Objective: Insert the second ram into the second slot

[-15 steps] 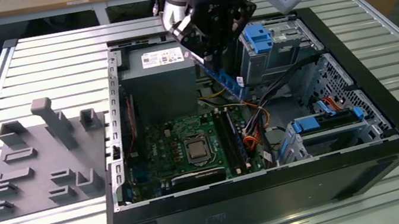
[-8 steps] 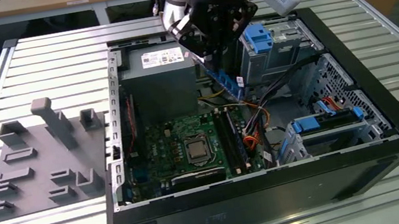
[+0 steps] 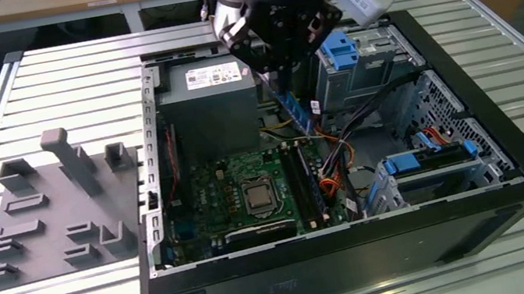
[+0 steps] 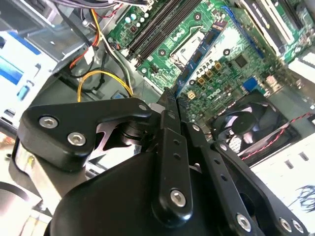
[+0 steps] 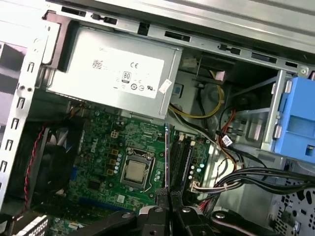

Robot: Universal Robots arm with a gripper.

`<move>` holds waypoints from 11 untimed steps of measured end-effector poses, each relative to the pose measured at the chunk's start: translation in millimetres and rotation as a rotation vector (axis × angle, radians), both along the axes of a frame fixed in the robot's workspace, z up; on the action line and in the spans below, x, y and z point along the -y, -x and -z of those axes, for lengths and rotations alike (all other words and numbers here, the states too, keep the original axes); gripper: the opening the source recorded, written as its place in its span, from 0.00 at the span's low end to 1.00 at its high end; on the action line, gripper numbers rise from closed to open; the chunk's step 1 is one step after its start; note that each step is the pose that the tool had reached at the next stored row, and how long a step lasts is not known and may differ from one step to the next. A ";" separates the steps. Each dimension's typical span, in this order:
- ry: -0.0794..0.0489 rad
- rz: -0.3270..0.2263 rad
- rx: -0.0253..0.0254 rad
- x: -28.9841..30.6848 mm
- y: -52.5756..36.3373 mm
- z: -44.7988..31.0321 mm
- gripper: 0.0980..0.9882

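Observation:
My gripper hangs over the open computer case, shut on the second ram, a thin blue stick held on edge just above the board. In both wrist views the stick runs out from between the black fingers: the ram lines up close beside the long dark memory slots, and the ram points toward the green motherboard. The slots lie to the exterior view's right of the processor socket. Which slot the stick is over I cannot tell.
A grey power supply fills the case's far corner. Blue drive-bay latches and loose cables crowd the exterior view's right of the slots. A cooling fan sits at the board's edge. A grey parts fixture lies beside the case.

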State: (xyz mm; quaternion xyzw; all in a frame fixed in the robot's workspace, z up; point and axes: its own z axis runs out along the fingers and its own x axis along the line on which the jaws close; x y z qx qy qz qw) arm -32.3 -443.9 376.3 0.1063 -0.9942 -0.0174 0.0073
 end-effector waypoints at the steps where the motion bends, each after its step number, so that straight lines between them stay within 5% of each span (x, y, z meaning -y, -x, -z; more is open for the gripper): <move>1: 0.000 0.018 0.0000 0.0 0.0 0.0 0.04; 11: 0.000 0.159 0.0000 0.0 0.0 0.2 0.04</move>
